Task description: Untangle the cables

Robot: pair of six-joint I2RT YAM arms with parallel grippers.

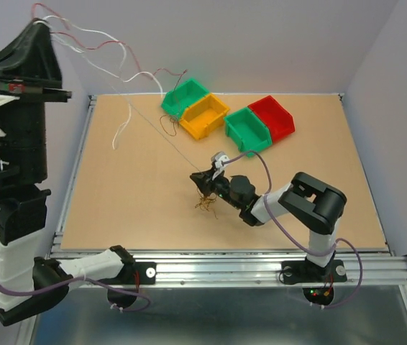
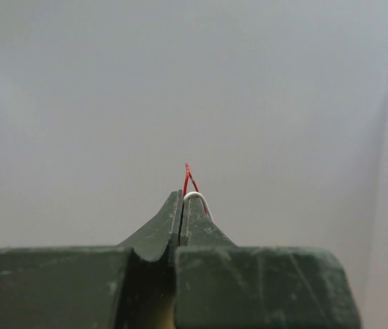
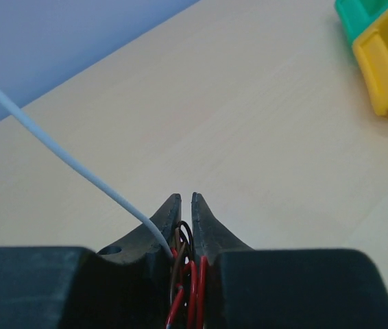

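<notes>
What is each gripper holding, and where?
The left gripper pinches a red cable and a white cable at their bends; the right gripper clamps the tangle of red and brown strands.

The right arm point(image 1: 311, 205) is white tubes between chunky black joints, with a thick purple cable point(image 1: 267, 172) looping alongside it. Its base point(image 1: 311, 274) is black, with round silver caps and small green and red lights. Its hand point(image 3: 184, 199) has two dark, tapered fingers. The left arm point(image 1: 9, 215) matches; its hand point(image 2: 183, 199) is scratched dark green plastic.
</notes>
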